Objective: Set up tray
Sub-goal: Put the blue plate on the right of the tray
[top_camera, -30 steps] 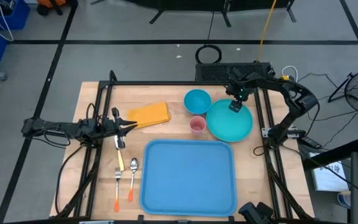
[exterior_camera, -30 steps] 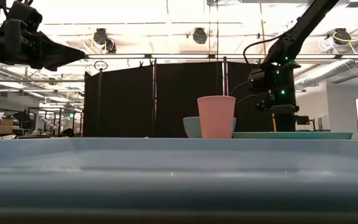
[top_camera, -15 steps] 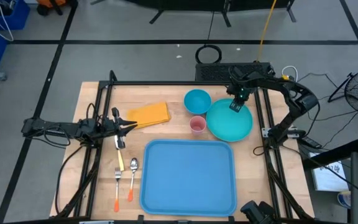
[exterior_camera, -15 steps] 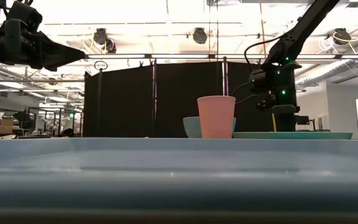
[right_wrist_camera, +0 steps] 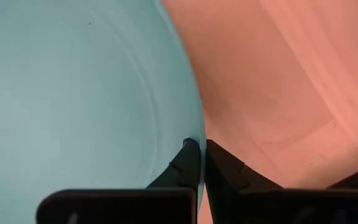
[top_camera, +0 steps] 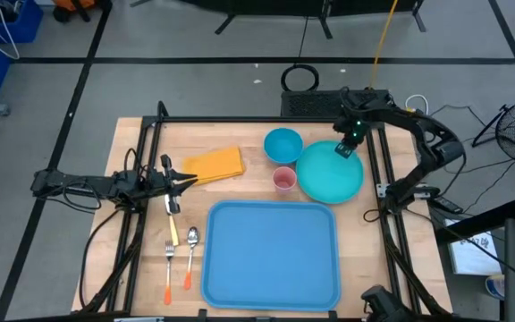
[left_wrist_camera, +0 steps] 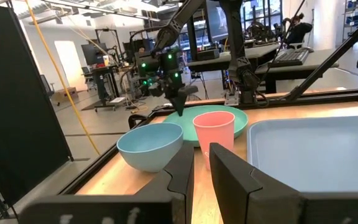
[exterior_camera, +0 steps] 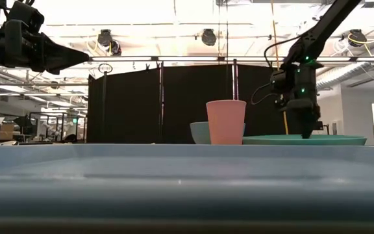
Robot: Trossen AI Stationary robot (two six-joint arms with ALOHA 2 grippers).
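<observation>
The light-blue tray lies at the table's near middle. Beyond it stand a teal plate, a pink cup and a blue bowl. My right gripper is down at the plate's far rim and shut on it. My left gripper hangs slightly open above the table's left side, beside the yellow napkin, with nothing between its fingers. My right gripper pinches the teal plate's rim at its far edge, one finger over the plate's inner face and one outside it. The fingers come from above, pointing down. The plate sits about level, low at the table.
A yellow-handled knife, and a fork and a spoon with orange handles lie left of the tray. A dark frame of bars runs around the table. Bare wood shows at the table's far left.
My right gripper has shifted a little toward the table's right edge and shut on the plate's far rim. The plate stays where it was.
</observation>
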